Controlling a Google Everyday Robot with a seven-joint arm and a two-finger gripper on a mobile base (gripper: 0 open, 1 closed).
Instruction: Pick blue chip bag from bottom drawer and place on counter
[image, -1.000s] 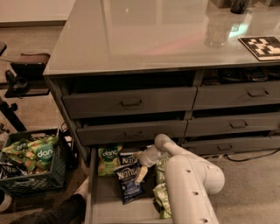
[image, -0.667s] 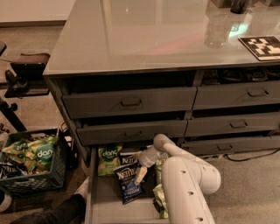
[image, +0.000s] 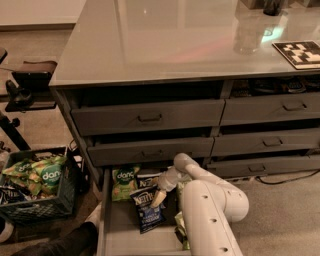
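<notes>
At the lower centre the bottom drawer (image: 120, 236) stands pulled out, with grey floor showing at its near left. The blue chip bag (image: 148, 215) lies mid-drawer, and the gripper (image: 158, 198) sits at its top edge; I cannot tell whether it grasps. A green chip bag (image: 125, 182) lies behind, against the left wall. The counter (image: 165, 45) fills the upper frame, its front edge above the upper drawers (image: 150, 118).
</notes>
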